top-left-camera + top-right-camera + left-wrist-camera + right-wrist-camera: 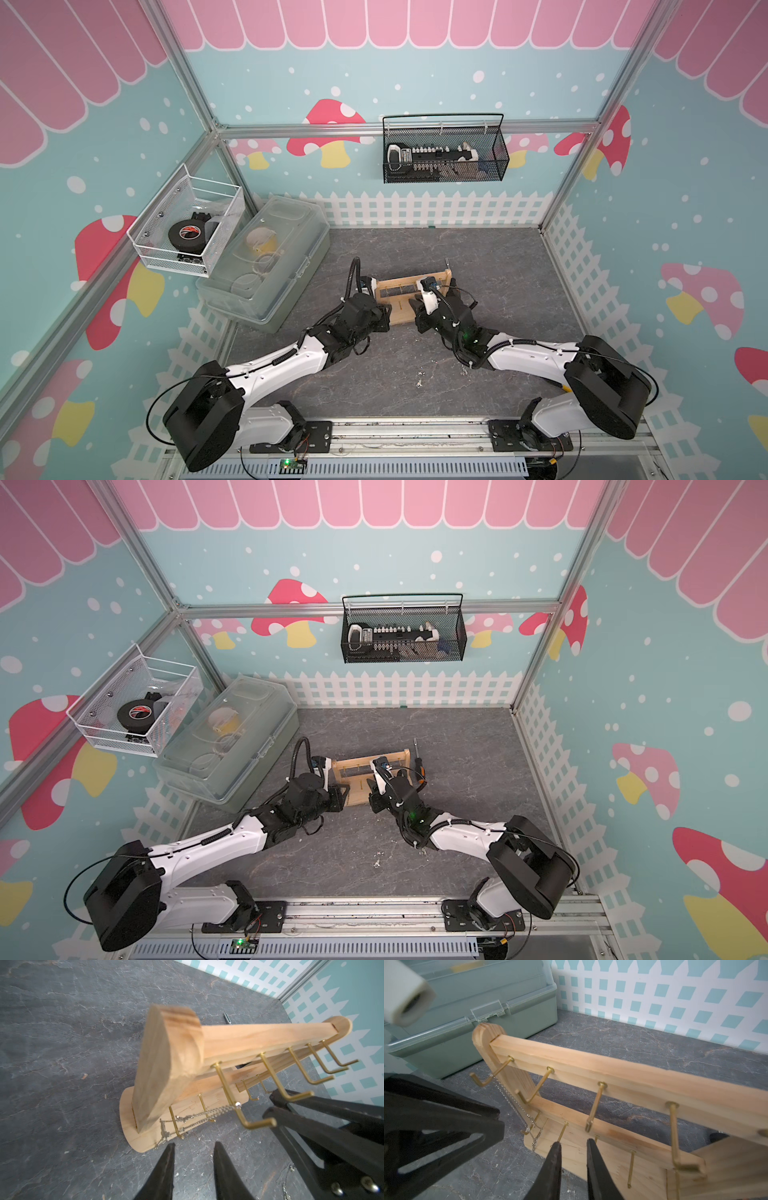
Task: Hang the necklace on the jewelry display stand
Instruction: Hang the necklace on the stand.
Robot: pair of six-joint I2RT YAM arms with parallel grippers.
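Your left gripper [194,1144] and right gripper [573,1141] sit slightly apart and empty before the stand [249,1036], seemingly because the necklace [220,1109], just ahead of the left one, already drapes from its end peg [228,1093].

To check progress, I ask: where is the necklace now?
In both wrist views the necklace hangs from the end peg of the jewelry display stand, at the end nearest the clear box; its lower end reaches the base.

Stand [400,285] partly hidden by left arm [360,312], right arm [446,313] (both top views), upright [166,1064] blurred
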